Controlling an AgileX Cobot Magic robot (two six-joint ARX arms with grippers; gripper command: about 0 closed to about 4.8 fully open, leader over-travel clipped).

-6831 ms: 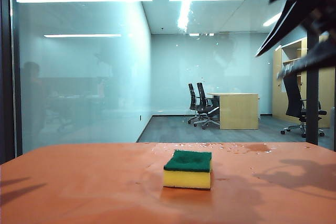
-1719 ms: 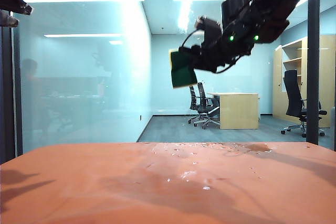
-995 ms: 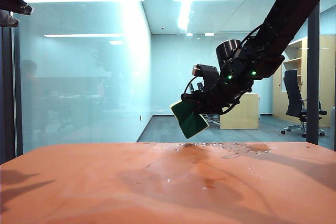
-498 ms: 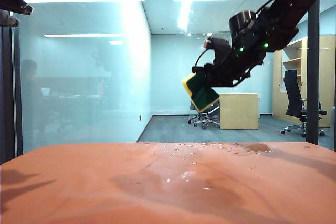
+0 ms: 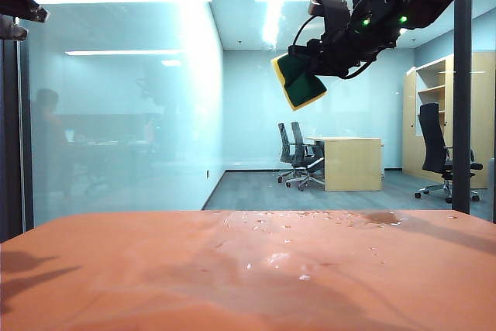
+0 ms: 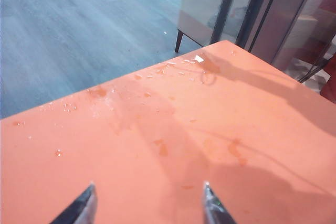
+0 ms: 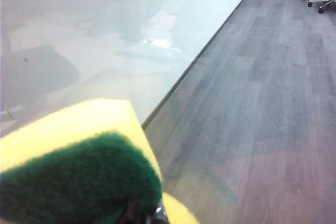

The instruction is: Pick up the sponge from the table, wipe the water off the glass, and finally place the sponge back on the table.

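Note:
The sponge (image 5: 298,81), yellow with a green scouring face, hangs tilted high up at the glass (image 5: 116,114), with my right gripper (image 5: 310,74) shut on it. The right wrist view shows the sponge (image 7: 79,171) filling the near corner in front of the glass (image 7: 79,35); the right gripper (image 7: 143,216) is mostly hidden by it. My left gripper (image 6: 148,187) stands open over the orange table (image 6: 262,129), nothing between its fingers; in the exterior view it (image 5: 15,7) is at the upper left edge. Water droplets (image 5: 310,218) and a darker wet patch (image 5: 380,218) lie along the table's far edge.
A dark vertical frame bar (image 5: 461,114) stands at the right, another (image 5: 9,114) at the far left. Behind the glass are a wooden desk (image 5: 353,162) and office chairs (image 5: 298,156). Droplets (image 6: 173,66) also show near the table's edge in the left wrist view.
The right arm has carried the sponge from low near the table's far edge upward and slightly right along the glass. Much earlier the sponge lay on the table. The left arm has moved a little since then.

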